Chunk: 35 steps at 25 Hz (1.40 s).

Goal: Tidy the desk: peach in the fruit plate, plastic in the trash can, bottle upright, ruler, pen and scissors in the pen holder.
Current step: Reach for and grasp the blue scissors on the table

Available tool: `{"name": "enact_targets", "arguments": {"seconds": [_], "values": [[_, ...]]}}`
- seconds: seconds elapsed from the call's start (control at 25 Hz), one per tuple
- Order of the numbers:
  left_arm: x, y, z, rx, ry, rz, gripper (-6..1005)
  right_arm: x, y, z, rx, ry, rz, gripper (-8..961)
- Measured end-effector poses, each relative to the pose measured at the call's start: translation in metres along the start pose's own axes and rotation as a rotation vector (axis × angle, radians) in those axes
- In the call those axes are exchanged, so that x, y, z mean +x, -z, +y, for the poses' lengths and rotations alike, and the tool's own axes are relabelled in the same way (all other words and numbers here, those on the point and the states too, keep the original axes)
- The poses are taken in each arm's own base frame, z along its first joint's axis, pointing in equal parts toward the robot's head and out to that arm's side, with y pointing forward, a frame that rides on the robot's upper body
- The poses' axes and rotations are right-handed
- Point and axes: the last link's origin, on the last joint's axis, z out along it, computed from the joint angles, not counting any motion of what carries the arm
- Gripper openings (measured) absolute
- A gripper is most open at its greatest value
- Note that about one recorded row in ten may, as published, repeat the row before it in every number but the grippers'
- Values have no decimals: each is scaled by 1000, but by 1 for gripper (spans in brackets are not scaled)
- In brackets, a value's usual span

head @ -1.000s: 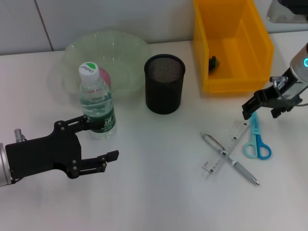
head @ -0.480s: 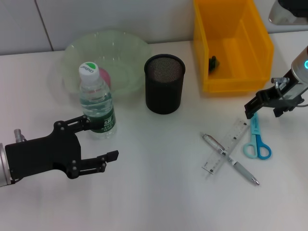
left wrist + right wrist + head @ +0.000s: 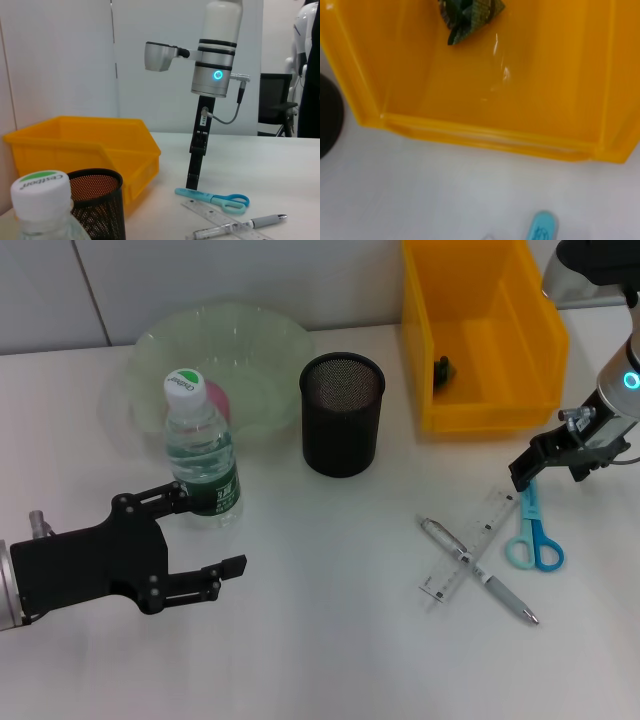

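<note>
Two arms: right end effector (image 3: 527, 469) above scissors (image 3: 533, 530), aperture unclear; left end effector (image 3: 205, 537) wide, beside bottle (image 3: 202, 452).

Flat black left claw (image 3: 205, 540) with visible screws, silver right arm (image 3: 215, 55) (glowing cyan ring), grey cable

Behind the white table (image 3: 330, 660) — pale panelled wall (image 3: 60, 60); farther off, a dark office chair (image 3: 274, 112) against a light wall.
</note>
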Motion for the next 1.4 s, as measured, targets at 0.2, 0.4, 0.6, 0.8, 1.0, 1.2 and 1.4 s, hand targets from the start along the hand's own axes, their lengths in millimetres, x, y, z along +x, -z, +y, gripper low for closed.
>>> {"name": "enact_targets", "arguments": {"seconds": [0.2,0.4,0.6,0.8,1.0,1.2,1.4], "values": [[0,0,1,-3,3,1,746,-3,1,2,9,19,-5,783],[-2,2,3,-5,8,2,744,-6,2,6,14,39,1,780],[-2,3,5,-9,11,7,742,-4,-2,12,25,69,40,777],[-3,4,6,-10,15,8,741,-4,-2,13,38,88,50,774],[-3,5,7,-13,19,10,739,-2,-3,12,51,101,61,771],[-4,6,8,-13,24,10,737,0,-4,13,57,121,75,768],[-5,6,9,-13,29,10,735,-2,-3,15,59,130,74,765]]}}
